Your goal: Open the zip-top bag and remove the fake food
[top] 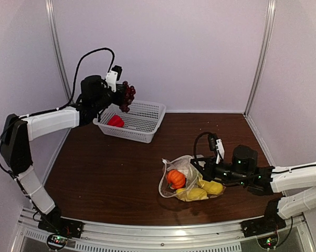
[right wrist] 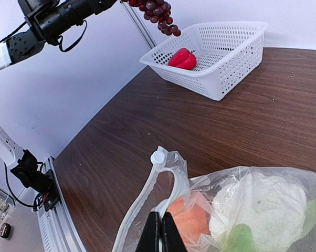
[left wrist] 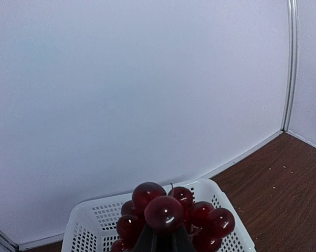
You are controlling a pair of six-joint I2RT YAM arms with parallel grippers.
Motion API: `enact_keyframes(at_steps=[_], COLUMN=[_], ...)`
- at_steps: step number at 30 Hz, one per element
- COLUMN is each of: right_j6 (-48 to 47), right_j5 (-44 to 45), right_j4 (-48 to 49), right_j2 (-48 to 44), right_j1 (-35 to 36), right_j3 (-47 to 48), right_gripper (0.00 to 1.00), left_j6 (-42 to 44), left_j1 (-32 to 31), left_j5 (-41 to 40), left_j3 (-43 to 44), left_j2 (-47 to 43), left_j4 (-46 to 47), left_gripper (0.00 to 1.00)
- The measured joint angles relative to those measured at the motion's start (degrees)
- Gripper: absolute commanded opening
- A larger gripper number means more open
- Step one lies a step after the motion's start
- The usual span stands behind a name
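Above the white lattice basket, the left gripper is clamped nearly shut on the dark purple grape bunch, over the red pepper already lying inside. Across the bench, the right gripper is pinched fully shut on the mouth edge of the zip-top bag, which holds the orange piece, yellow pieces and a white lumpy piece. The step looks like delivering the grapes: next the left jaws must part over the basket, then that arm must reach back for the orange piece. Only the right wrist view shows the zip slider and the pinch; all three views show the grapes lined up with the basket.
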Motion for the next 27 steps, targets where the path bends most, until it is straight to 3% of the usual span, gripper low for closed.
enact_keyframes(at_steps=[8,21,25,27], right_j6=[-0.31,-0.35,-0.39,-0.44], right_j5=[-0.81,-2.10,-2.27,-2.34], right_j4=[0.90,1.07,0.96,0.94], right_j2=[2.10,4.13,4.35,4.42], right_j1=[-0.81,-1.77,-2.03,-2.10], right_j3=[0.07,1.01,1.77,2.08], right_gripper=[0.00,0.00,0.00,0.00], left_j6=[-4.52,-9.20,-11.04,-11.63], left_j1=[6.21,9.03,11.41,12.66], left_j5=[6.01,12.85,13.22,12.83], left_j3=[12.81,28.17,31.10,32.24], left_j2=[16.13,33.90,37.55,38.60], left_j4=[-2.93,-7.32,-8.94,-10.16], left_gripper=[0.00,0.00,0.07,0.19])
